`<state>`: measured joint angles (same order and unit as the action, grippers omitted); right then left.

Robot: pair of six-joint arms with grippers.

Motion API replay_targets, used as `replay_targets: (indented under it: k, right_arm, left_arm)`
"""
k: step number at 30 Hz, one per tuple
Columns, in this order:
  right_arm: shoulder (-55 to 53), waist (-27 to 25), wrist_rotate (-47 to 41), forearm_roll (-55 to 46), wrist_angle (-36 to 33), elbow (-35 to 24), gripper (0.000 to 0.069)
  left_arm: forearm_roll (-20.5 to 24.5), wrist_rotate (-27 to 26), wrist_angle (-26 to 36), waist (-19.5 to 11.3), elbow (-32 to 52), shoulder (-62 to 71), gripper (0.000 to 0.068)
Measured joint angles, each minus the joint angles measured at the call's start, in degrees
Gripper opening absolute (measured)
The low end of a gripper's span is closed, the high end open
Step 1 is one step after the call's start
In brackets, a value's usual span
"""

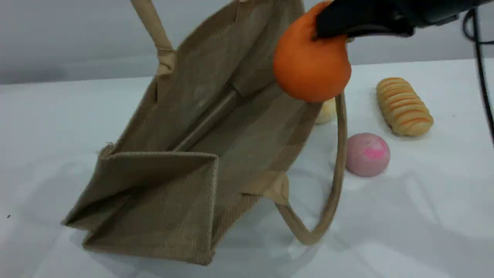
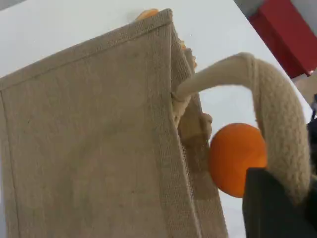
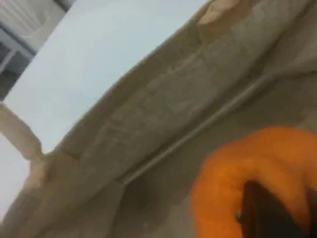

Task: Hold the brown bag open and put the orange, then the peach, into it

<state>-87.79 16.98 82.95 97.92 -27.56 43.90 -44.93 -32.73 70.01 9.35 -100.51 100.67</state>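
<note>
One squishy orange [image 1: 310, 69] pinched in right gripper [image 1: 332, 33] above brown bag [image 1: 185, 154], handle [image 2: 277, 114] clamped by left gripper [image 2: 277, 208].

One bag [image 1: 181, 154] lies on the counter [image 1: 424, 216], and it has two rope handles: one [image 1: 335, 170] looping over the counter, the other [image 1: 154, 31] raised. There is one orange [image 1: 308, 69], one pink peach [image 1: 367, 154], one striped bread loaf [image 1: 403, 106], and one pale bun [image 1: 327, 112], partly hidden behind the bag. That makes four food items in all.
</note>
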Motion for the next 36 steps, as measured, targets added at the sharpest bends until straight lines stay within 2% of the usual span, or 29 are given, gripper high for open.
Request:
replay_targets:
  k: [10, 19, 22, 28, 30, 36]
  right_arm:
    - [-13.3, 8.8, 2.5, 1.7, 1.0, 9.8, 0.0042]
    - [-24.3, 12.8, 4.6, 1.4, 0.0, 14.4, 0.0059]
    - [-23.6, 12.9, 5.2, 0.7, 0.1, 14.3, 0.0116]
    - [-18.7, 12.7, 4.6, -1.9, 4.9, 14.2, 0.0337]
    - [-16.4, 12.5, 2.8, -5.0, 7.3, 14.2, 0.0388]
    - [-8.0, 9.1, -6.8, -18.2, 11.7, 12.9, 0.0407]
  left_arm:
    - [0.1, 0.0, 0.0, 0.0, 0.0, 0.0, 0.0082]
    - [0.0, 0.0, 0.0, 0.0, 0.0, 0.0, 0.0082]
    - [0.0, 0.0, 0.0, 0.0, 0.0, 0.0, 0.0082]
    - [0.0, 0.0, 0.0, 0.0, 0.0, 0.0, 0.0082]
    - [0.0, 0.0, 0.0, 0.0, 0.0, 0.0, 0.0082]
    - [0.0, 0.0, 0.0, 0.0, 0.0, -0.1, 0.0082]
